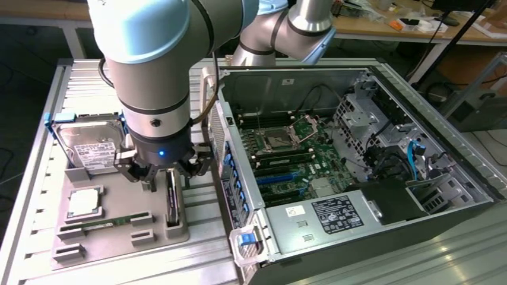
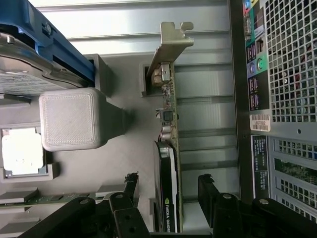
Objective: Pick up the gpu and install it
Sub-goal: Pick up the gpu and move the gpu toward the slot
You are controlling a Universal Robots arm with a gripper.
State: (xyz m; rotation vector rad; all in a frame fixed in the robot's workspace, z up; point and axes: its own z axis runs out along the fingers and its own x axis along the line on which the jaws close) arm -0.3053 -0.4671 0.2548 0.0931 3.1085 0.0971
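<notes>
Fingers (image 2: pixel 130 184) spread wide, I hang as an open gripper (image 1: pixel 162 173) straddling the gpu (image 2: pixel 167 163), one finger on each side of it and a gap showing between each tip and the card. The gpu stands on edge in a slot of the gray tray (image 1: pixel 119 240), its silver bracket (image 2: pixel 171 42) at the end farthest from my fingertips. Beside one finger sit the hard drive (image 1: pixel 91 145) in its blue frame, a processor (image 1: pixel 85 203) and a memory stick (image 1: pixel 107 224); beside the other lies the open computer case (image 1: pixel 357 148).

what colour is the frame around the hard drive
The frame is blue; wrist view shows it best.
</notes>
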